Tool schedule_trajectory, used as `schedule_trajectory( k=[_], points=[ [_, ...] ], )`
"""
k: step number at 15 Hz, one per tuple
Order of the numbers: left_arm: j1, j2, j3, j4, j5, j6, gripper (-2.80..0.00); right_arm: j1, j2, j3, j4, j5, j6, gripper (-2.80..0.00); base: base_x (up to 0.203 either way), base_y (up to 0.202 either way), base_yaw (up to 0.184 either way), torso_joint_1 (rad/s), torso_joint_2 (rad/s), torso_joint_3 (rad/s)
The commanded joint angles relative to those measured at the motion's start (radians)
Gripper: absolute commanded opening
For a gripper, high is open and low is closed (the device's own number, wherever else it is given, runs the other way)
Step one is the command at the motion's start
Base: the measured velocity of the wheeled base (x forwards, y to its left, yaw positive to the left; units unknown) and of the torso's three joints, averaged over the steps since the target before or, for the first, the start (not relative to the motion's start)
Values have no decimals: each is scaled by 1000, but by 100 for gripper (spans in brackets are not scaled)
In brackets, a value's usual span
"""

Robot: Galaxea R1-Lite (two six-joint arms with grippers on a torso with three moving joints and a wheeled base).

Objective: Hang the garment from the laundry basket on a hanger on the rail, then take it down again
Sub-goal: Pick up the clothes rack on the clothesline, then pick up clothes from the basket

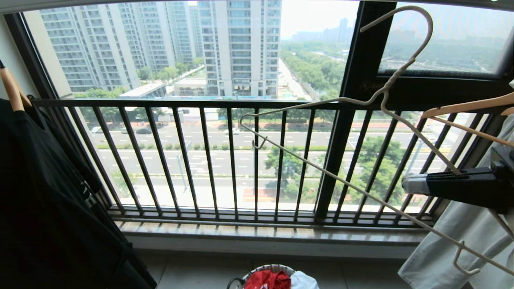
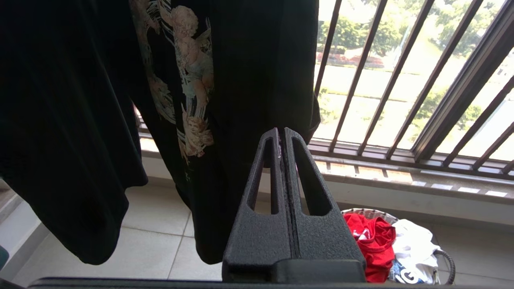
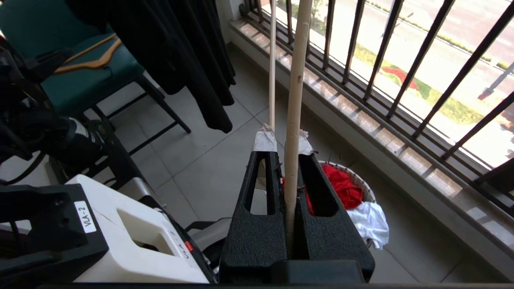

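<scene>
The right gripper point(image 3: 286, 140) is clamped on the hanger point(image 1: 353, 160), 1 thin bar of it pinched between the taped fingertips point(image 3: 264, 141), and in the head view it holds the white wire frame tilted in front of the dark window railing point(image 1: 225, 160), the hook uppermost and off any support. The left gripper point(image 2: 281, 134) hangs with its jaws pressed together and nothing in them, beside a black T-shirt point(image 2: 225, 80) on its own wooden hanger.

The garment point(image 1: 268, 279), red, lies bunched in the laundry basket point(image 1: 265, 268) on the floor below the window, touching a white T-shirt point(image 1: 303, 281) beside it.

My judgement is that the step in hand is bringing the hanger down to the garment. To do it well, the grip should stay firm on the wire so the frame does not swing or twist, and the low corner with its notch hook should be kept away from the railing bars and from the pale cloth point(image 1: 453, 241) hanging on the right.

The rail appears in no view, so where the hook must go cannot be judged. The head view cuts off the basket, so most of the garment is out of frame; its collar and sleeves cannot be made out in any view. Whether the red cloth is tangled with the white cannot be told.
</scene>
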State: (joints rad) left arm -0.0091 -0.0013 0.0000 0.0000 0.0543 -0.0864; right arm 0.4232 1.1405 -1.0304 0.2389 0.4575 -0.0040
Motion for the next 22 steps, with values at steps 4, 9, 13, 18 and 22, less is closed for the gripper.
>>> schedule_trajectory(
  k=[4,9,13,18,22],
  points=[
    [0,1,0,0,1,-1,-280,-50,87,183,-230,107,-31,-280,0,0,0,0,0,0],
    [0,1,0,0,1,-1,-280,-59,173,211,-342,119,-97,-280,0,0,0,0,0,0],
    [0,1,0,0,1,-1,-280,-72,169,219,-346,144,-100,-280,0,0,0,-88,199,111],
    [0,1,0,0,1,-1,-280,-72,154,226,-349,145,-105,-280,0,0,0,-139,321,169],
    [0,1,0,0,1,-1,-280,-72,135,230,-349,145,-120,-280,0,0,0,-150,336,184]
  ],
)
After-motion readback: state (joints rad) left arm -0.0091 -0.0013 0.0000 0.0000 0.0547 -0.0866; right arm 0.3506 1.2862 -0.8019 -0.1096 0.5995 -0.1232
